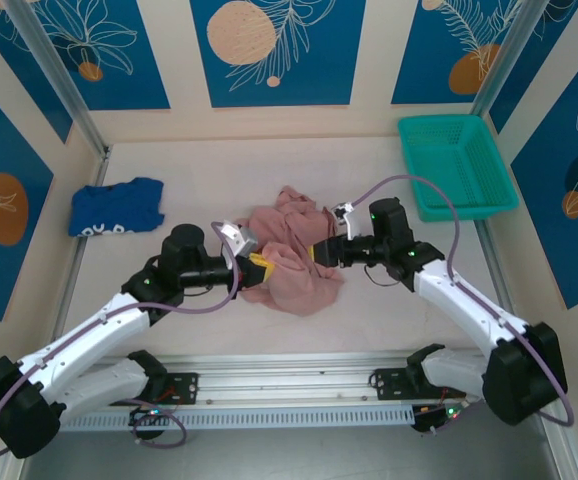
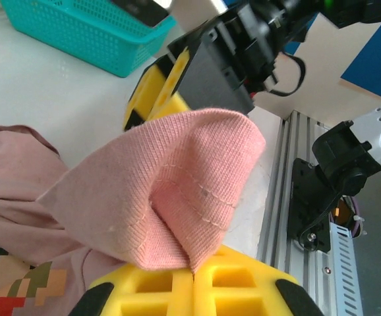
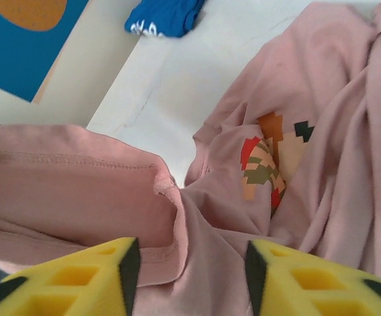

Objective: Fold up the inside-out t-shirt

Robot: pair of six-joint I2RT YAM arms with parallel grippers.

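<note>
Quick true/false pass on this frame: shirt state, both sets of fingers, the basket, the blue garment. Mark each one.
1. The left fingers are shut on a fold of the dusty-pink cotton t-shirt. True.
2. The royal-blue cloth garment lies inside the teal plastic mesh basket. False: it lies on the table at the far left, well apart from the basket at the far right.
3. The right fingers stand apart, with pink fabric in the gap between them. True.
4. The t-shirt is folded flat. False: it is a crumpled heap mid-table.
5. The shirt's colourful print mark faces the right wrist camera. True.
</note>
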